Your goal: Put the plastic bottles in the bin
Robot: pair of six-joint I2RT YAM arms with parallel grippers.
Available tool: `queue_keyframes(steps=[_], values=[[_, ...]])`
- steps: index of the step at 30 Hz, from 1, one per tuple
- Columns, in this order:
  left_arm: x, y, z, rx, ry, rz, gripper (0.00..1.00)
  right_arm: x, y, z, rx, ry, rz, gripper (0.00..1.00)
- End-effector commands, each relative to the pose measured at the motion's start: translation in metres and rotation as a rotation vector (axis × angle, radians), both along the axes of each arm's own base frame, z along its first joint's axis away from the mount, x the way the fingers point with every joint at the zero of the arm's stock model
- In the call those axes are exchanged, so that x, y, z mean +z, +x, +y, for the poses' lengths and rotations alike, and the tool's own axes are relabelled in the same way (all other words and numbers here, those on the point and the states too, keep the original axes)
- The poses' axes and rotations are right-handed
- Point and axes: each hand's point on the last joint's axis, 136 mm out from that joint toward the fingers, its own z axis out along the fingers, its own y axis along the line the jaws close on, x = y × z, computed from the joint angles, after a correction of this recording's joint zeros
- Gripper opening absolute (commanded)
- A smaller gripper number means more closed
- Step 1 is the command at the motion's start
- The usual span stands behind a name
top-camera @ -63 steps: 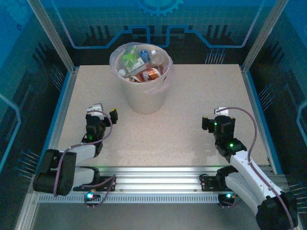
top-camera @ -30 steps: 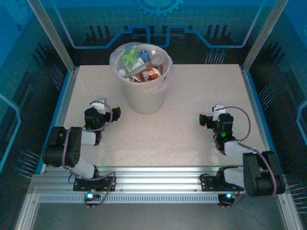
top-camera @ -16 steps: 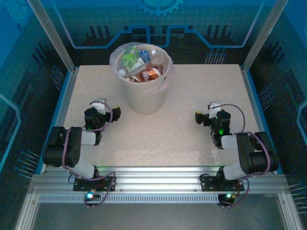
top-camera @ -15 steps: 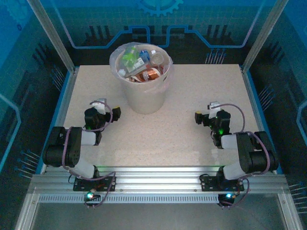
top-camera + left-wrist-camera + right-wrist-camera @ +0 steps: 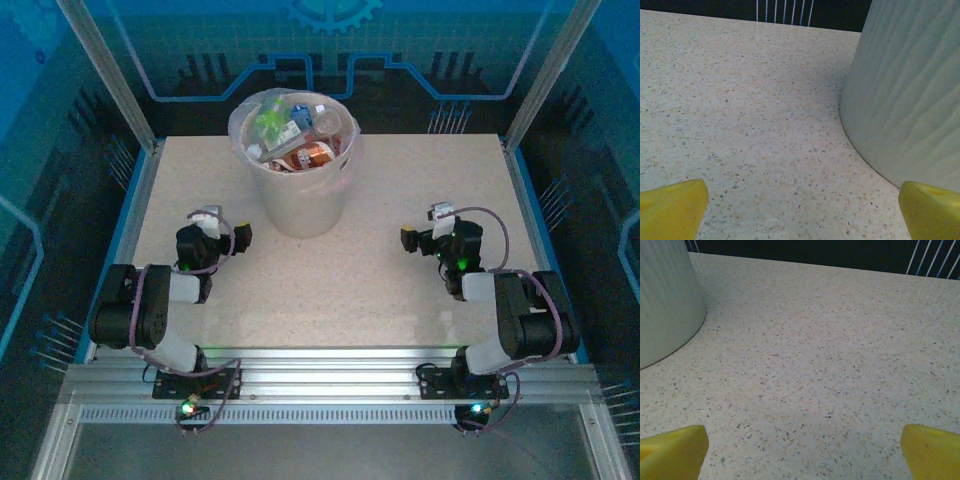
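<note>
The bin, a tall whitish bucket with a clear liner, stands at the table's far middle. Several crushed plastic bottles with green, red and copper labels fill its top. My left gripper hovers low over the table to the bin's near left, open, with nothing between its yellow fingertips; the bin's ribbed wall is close on its right. My right gripper rests to the bin's near right, open and empty, yellow fingertips wide apart over bare tabletop, the bin wall at far left.
The speckled beige table has a blue frame with metal posts around it and a ribbed metal rail at the near edge where both arms are bolted. Both arms are folded back near their bases.
The right arm has folded back toward its base and its gripper has shifted a little left and farther away. The left arm folded earlier and has since stayed still. Both grippers stay open.
</note>
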Motion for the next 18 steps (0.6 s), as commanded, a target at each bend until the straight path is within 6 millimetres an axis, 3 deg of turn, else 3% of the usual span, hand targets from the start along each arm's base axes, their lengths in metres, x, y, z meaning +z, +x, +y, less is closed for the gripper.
queue_keyframes(steps=[1, 18], values=[[0.0048, 0.0018, -0.0036, -0.024, 0.012, -0.014, 0.99, 0.0002, 0.0028, -0.0015, 0.009, -0.010, 0.000, 1.00], [0.0048, 0.0024, -0.0039, -0.021, 0.017, -0.012, 0.99, 0.0000, 0.0027, -0.0014, 0.008, -0.010, 0.001, 1.00]])
